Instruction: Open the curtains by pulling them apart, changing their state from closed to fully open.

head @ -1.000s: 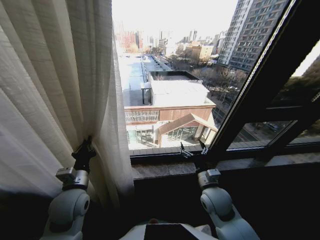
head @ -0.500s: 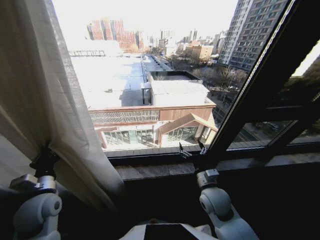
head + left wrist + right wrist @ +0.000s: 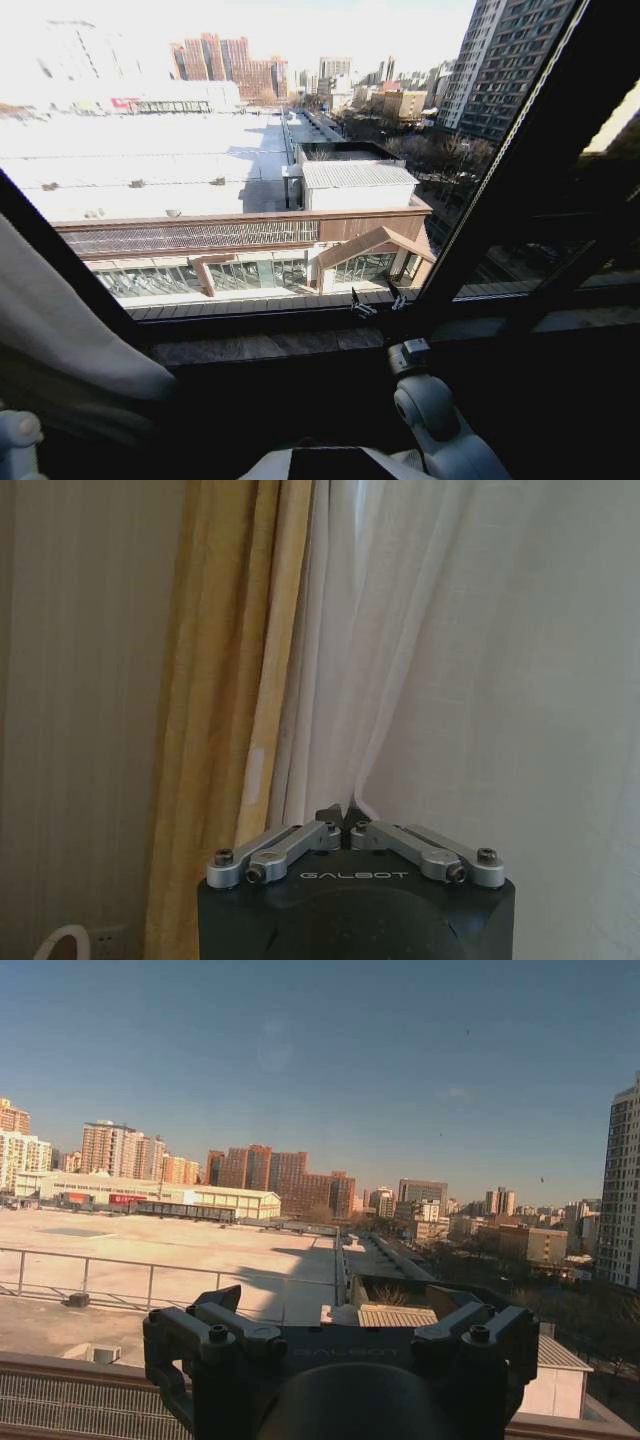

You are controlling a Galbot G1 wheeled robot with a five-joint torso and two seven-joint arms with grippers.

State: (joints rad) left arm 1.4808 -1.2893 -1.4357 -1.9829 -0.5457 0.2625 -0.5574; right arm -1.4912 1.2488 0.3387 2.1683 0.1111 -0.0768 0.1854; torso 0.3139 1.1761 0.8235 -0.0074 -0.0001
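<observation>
The sheer white curtains (image 3: 55, 335) hang bunched at the far left of the head view, leaving the glass uncovered. In the left wrist view my left gripper (image 3: 345, 818) is shut on a pleat of the curtains (image 3: 470, 660), with its fingertips pinched together on the fabric. In the head view, my left arm's forearm (image 3: 14, 438) pokes in at the bottom left corner. My right gripper (image 3: 372, 298) stands open just above the window sill, near the middle post, holding nothing. It is also open in its own wrist view (image 3: 345, 1310), facing the city outside.
A thick tan drape (image 3: 225, 680) hangs beside the sheer fabric, next to a striped wall with a socket (image 3: 105, 938). A stone window sill (image 3: 260, 347) runs across in front of me. A dark slanted window frame post (image 3: 500, 190) stands to the right.
My left gripper has dragged the curtain far to the left, uncovering most of the window. The right gripper has barely moved.
</observation>
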